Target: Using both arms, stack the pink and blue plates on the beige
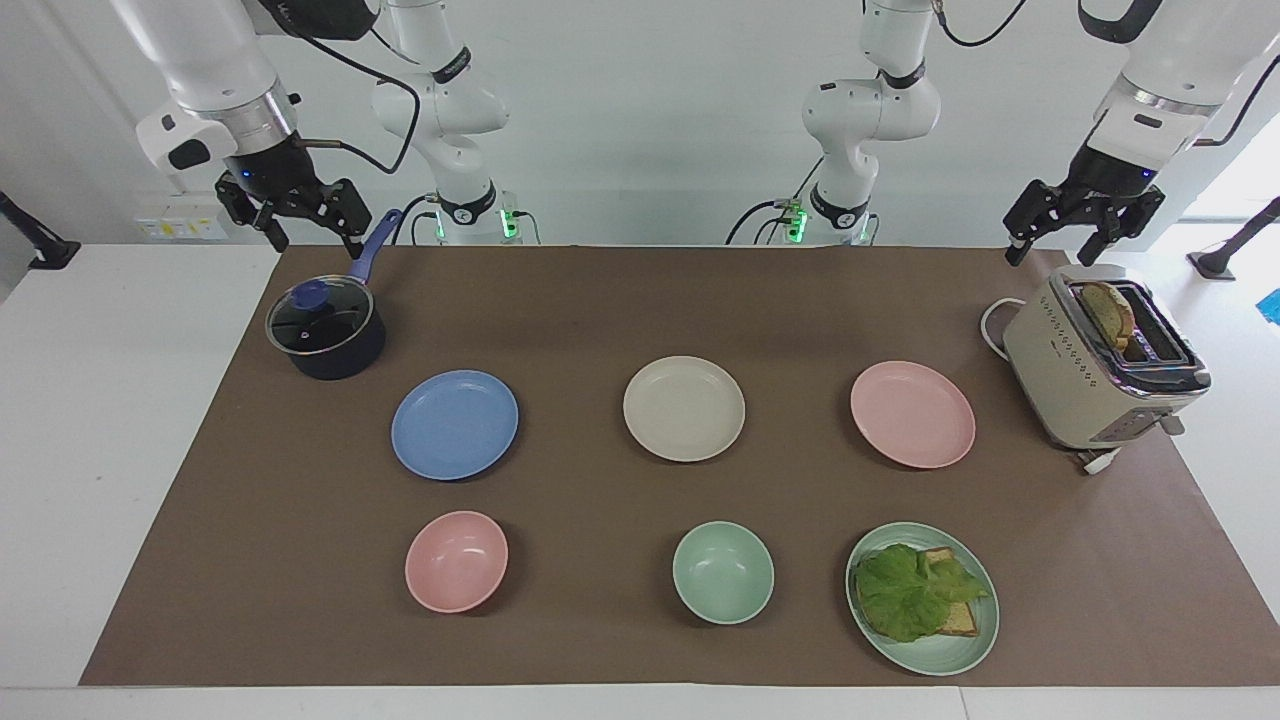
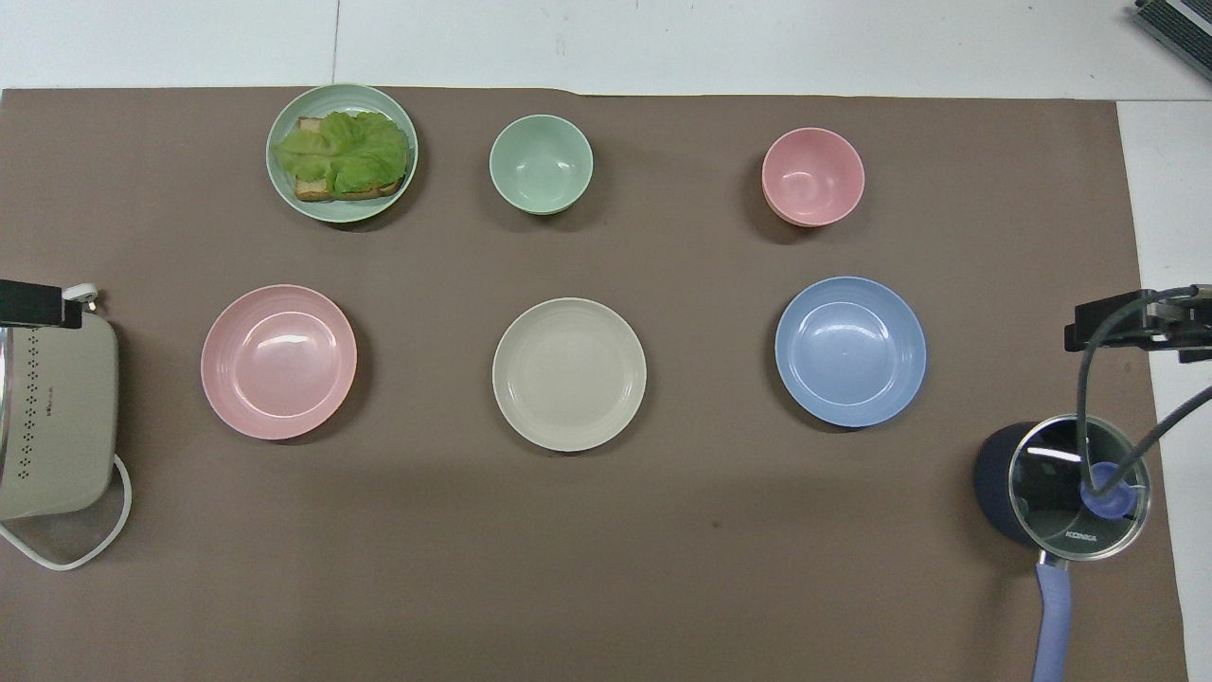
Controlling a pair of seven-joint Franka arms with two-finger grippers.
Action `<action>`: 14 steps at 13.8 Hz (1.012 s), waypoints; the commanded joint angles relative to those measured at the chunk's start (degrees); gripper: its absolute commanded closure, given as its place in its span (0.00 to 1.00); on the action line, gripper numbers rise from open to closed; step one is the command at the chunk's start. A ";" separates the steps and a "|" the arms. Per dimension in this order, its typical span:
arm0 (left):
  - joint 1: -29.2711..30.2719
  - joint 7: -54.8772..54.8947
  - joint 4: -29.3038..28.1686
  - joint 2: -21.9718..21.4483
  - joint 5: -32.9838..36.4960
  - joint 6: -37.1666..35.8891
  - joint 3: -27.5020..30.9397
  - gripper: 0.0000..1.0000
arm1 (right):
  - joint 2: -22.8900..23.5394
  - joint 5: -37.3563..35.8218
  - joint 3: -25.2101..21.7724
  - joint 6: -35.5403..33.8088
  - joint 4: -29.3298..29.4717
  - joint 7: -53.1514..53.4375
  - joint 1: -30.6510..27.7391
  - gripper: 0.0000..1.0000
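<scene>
left gripper [image 1: 1082,232] wide, empty, raised over toaster [image 1: 1100,365] | right gripper [image 1: 292,218] wide, empty, raised over saucepan [image 1: 327,330] | pink plate [image 1: 912,414] below left gripper, toward bench middle | blue plate [image 1: 455,424] below right gripper | beige plate [image 1: 684,408] between them, untouched

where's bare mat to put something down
A wide bare strip lies nearer the robots than the blue plate, beige plate and pink plate, between saucepan and toaster. Plates and bowls leave narrower gaps.
</scene>
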 commanded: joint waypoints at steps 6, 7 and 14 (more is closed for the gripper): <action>-0.84 -0.27 -0.38 -0.69 1.15 0.30 1.14 0.00 | -0.59 0.41 0.44 -0.25 0.03 0.89 -0.61 0.00; -0.84 -0.27 -0.38 -0.61 1.16 0.21 1.23 0.00 | -0.59 0.41 0.44 -0.25 0.03 0.89 -0.61 0.00; 1.45 0.08 -6.08 1.50 1.24 3.45 1.14 0.00 | -0.59 0.41 0.44 -0.16 0.03 0.89 -0.61 0.00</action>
